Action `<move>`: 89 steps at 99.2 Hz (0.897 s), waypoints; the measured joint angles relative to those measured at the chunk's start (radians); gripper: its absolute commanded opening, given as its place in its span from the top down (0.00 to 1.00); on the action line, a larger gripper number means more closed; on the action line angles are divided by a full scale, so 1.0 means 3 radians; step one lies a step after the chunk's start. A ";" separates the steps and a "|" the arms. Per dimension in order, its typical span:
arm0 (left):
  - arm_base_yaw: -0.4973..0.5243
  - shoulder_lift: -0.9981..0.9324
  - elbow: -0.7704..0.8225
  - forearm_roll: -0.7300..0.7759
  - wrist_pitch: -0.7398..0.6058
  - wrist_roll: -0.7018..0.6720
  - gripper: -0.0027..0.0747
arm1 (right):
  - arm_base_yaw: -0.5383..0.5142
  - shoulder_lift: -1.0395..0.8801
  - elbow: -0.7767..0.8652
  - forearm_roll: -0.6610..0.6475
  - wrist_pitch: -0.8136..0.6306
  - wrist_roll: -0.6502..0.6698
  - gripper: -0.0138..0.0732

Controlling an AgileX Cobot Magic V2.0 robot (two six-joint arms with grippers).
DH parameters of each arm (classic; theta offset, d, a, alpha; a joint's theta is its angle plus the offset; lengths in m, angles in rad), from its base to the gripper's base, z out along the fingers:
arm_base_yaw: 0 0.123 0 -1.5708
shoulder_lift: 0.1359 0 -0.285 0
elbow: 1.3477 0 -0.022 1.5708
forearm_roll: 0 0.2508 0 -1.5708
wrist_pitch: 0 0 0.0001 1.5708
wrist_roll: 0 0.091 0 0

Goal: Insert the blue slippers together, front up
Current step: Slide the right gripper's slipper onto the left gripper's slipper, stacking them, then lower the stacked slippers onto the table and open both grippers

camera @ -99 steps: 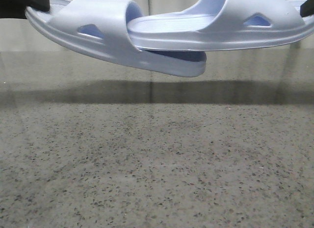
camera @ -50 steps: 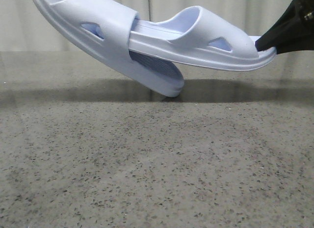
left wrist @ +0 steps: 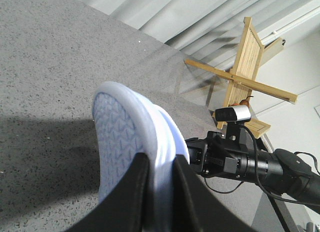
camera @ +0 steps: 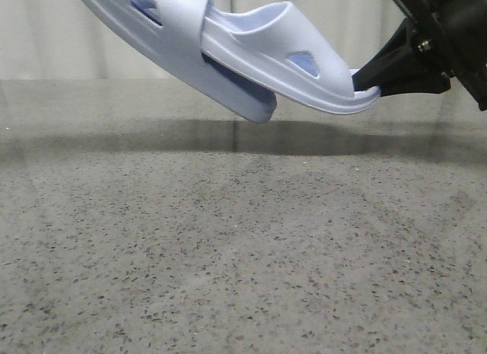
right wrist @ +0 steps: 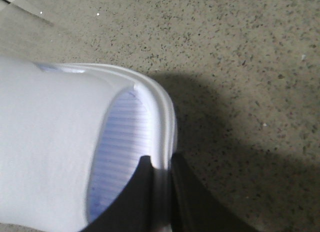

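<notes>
Both grippers pinch the nested blue slippers [camera: 251, 57] aloft.

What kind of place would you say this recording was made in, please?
Probably an indoor lab or test room: a speckled stone-look table, pale curtains behind it, and a wooden frame with a small camera beside it.

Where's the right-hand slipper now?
Front view: the right slipper is in the air upper centre-right, toe pinched by the right gripper, heel tucked under the left slipper's strap.
</notes>
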 measured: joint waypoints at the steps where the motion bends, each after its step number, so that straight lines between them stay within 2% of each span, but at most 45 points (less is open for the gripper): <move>1: 0.0000 0.0000 0.0000 0.0000 0.0000 0.0000 0.95 | 0.0000 0.0000 0.0000 0.0015 0.0000 -0.0013 0.96; 45: 0.0024 -0.0019 -0.0007 0.0028 -0.0018 0.0000 0.95 | 0.0033 0.0028 -0.0145 0.0081 0.0021 -0.0125 0.96; 57: 0.0047 -0.0019 -0.0007 0.0068 -0.0020 0.0000 0.95 | 0.0008 0.0028 -0.0152 0.0057 0.0066 -0.0125 0.87; 72: 0.0189 -0.0019 -0.0007 0.0178 0.0020 0.0000 0.95 | -0.0153 0.0028 -0.0164 0.0057 0.0381 -0.0125 0.68; 89: 0.0429 -0.0019 -0.0007 0.0230 0.0277 0.0000 0.95 | -0.0479 0.0022 -0.0172 0.0057 0.1013 -0.0139 0.66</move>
